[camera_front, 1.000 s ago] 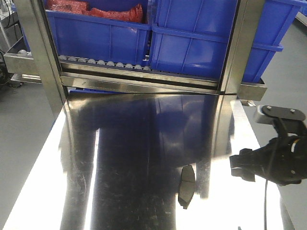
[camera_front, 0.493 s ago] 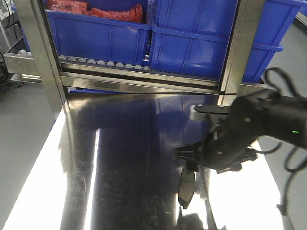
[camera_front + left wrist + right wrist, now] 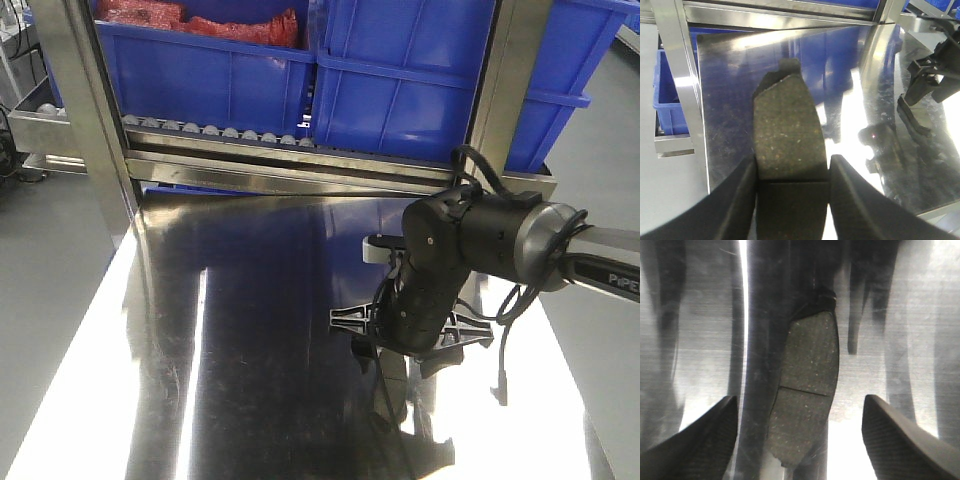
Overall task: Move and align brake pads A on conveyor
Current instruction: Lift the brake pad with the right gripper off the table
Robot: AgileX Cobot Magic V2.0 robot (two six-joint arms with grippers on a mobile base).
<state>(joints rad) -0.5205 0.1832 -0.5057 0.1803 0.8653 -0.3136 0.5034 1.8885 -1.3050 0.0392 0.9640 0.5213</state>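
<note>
Clamping 1 brake pad (image 3: 787, 130) by its long edges, the left jaws are closed firmly onto it. The groove across the pad's middle sits level with the fingertips (image 3: 742, 192). The far half, ending in a darker backing tab, juts forward above the counter (image 3: 725, 100).

The right jaws are spread wide and nothing is gripped. In the right wrist view, 2 dark fingers (image 3: 702, 440) are seen low at either side, both apart from a 2nd brake pad (image 3: 807, 390). That pad lies flat on the steel counter between them, friction face up, with its groove running across the middle and a dark tab at the far end.

From the front, the right arm (image 3: 470, 240) is seen reaching in from the counter's right edge. Its jaws point down over the right half of the surface, nearer the front edge than the back. The pad beneath is only partly hidden there by the arm.

Past the counter's far edge, blue bins (image 3: 230, 75) are noted on a roller rack (image 3: 215, 130). Red material (image 3: 240, 25) is noted in the left bin.
</note>
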